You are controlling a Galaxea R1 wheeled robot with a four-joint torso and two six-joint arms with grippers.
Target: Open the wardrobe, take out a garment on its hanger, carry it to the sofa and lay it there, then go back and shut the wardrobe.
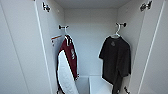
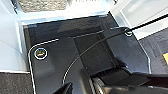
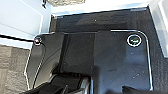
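Two doors of the wardrobe [image 1: 22,50] stand swung wide open in the head view, one at each edge, with the white inside of the cabinet between them. Neither gripper appears there, so the clothes can be placed only against each other and against the wardrobe walls, not against a gripper; both the left and right gripper are open, and the wrist views show parts of their fingers at the bottom. Inside, on the left, a maroon jacket [image 1: 71,56] with a white sleeve hangs from a short peg on the side wall, turned edge-on and reaching down toward the floor of the cabinet. On the right hangs the garment [image 1: 116,60], a black short-sleeved top, its front facing outward and its hem dangling low, close to the right-hand wall. It sits on the hanger [image 1: 117,33], thin and white, whose hook is looped over a dark peg [image 1: 122,24] high on that side. The two pieces of clothing are well apart, with the bare back panel between them. A low white box [image 1: 98,85] stands on the cabinet floor between them, nearer the black top. Both wrist views look down onto the robot's dark base plate, dark carpet [image 3: 15,65] and the white lower edges of the wardrobe.
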